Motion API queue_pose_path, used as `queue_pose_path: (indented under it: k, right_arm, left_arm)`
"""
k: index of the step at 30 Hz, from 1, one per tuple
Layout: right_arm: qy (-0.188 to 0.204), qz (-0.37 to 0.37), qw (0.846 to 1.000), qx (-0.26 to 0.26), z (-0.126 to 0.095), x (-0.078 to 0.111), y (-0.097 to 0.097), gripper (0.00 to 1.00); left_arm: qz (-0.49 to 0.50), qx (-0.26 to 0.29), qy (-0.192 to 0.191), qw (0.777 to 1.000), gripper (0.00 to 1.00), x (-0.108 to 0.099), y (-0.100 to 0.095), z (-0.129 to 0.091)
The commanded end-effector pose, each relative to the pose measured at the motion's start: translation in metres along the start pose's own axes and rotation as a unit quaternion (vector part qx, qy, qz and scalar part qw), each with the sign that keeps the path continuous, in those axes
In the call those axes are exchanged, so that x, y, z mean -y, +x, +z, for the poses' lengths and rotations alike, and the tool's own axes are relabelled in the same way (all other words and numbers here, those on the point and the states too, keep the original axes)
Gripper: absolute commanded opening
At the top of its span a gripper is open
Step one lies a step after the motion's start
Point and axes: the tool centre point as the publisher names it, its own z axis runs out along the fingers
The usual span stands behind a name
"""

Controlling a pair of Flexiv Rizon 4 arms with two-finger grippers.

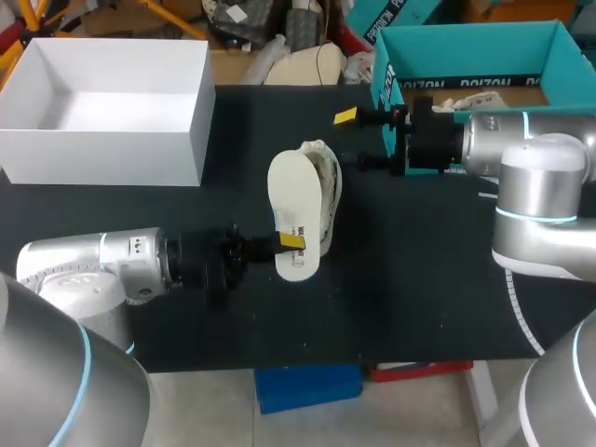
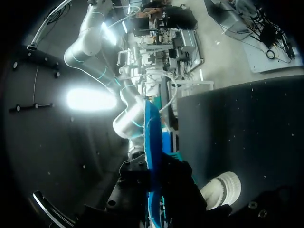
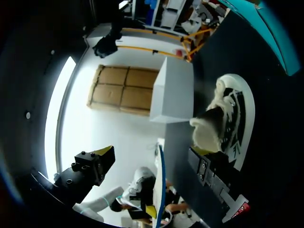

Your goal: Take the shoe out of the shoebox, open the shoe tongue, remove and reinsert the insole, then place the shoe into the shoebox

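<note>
Black table top (image 1: 419, 279) fills the head view, with a white box (image 1: 102, 154) open at upper left and a teal shoebox (image 1: 466, 39) open at upper right, both at the far edge. Left arm enters from lower left, forearm level, pointing toward frame centre. The left gripper (image 1: 289, 242) is clamped on the near end of the insole (image 1: 293, 200), one yellow tip showing on its white face. Insole stands tilted at mid-frame, just in front of the shoe (image 1: 330, 186) and overlapping it. Left wrist view: insole (image 2: 151, 142) seen edge-on, a thin blue strip running out between the dark fingers; white end of the shoe (image 2: 223, 187) beside it on the table. Right arm enters from the right edge, wrist level, pointing left across the front of the shoebox. The right gripper (image 1: 352, 140) is spread wide, holding nothing, just right of the shoe and apart from it. Right wrist view: shoe (image 3: 228, 118) lies ahead of the spread fingers
</note>
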Motion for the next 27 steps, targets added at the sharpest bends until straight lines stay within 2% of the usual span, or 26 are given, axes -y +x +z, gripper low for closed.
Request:
queue_pose_path:
  k: [1, 11, 27]
  right_arm:
    - [-0.002, 0.000, 1.000, 0.000, 0.001, 0.000, 0.000, 1.00]
    - [-0.002, 0.000, 1.000, 0.000, 0.001, 0.000, 0.000, 1.00]
    - [-0.002, 0.000, 1.000, 0.000, 0.001, 0.000, 0.000, 1.00]
  left_arm:
    - [0.001, -0.003, 0.002, 1.000, 0.00, -0.021, 0.006, 0.014]
    - [0.011, 0.003, -0.001, 1.000, 0.00, -0.046, 0.009, 0.021]
    - [0.026, 0.016, 0.000, 1.000, 0.00, -0.051, 0.003, 0.025]
